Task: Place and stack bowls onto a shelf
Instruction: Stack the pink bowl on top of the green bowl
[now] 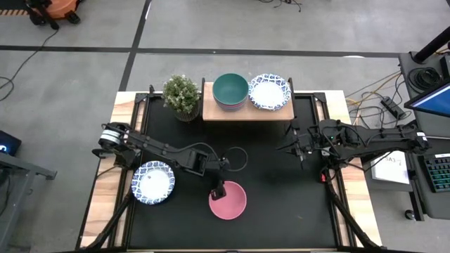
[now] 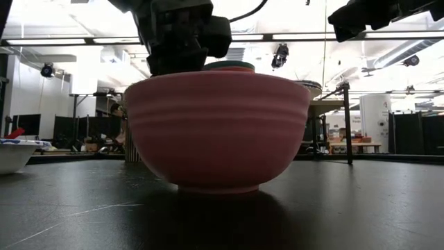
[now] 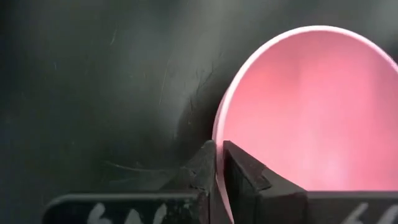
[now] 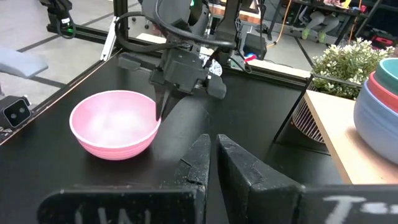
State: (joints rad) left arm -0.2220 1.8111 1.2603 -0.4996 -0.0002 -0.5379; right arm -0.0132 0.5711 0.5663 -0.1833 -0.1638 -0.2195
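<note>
A pink bowl [image 1: 228, 201] stands on its base on the black tabletop near the front edge, and fills the low view [image 2: 218, 128]. My left gripper [image 1: 216, 190] is shut on its rim. A white bowl with a blue-patterned rim [image 1: 152, 183] stands to the left of it. The light-wood shelf [image 1: 246, 110] at the far edge carries a stack of bowls with a green one on top [image 1: 230, 89], and a white patterned bowl [image 1: 270, 91]. My right gripper [image 1: 298, 144] is shut and empty, above the table's right half. My left gripper holds the pink bowl's rim [image 3: 217, 134] on the bowl's left side, one finger [image 3: 245, 168] inside the bowl and one finger [image 3: 200, 165] outside. The fingers come from above, pointing down. The bowl stands upright with its base [image 2: 218, 187] on the table.
A small potted plant [image 1: 181, 95] stands at the shelf's left end. The shelf's left half holds the stack of bowls. A cable loop [image 1: 235, 158] of my left arm hangs above the table behind the pink bowl. Wooden borders [image 1: 105, 183] run along the table's sides.
</note>
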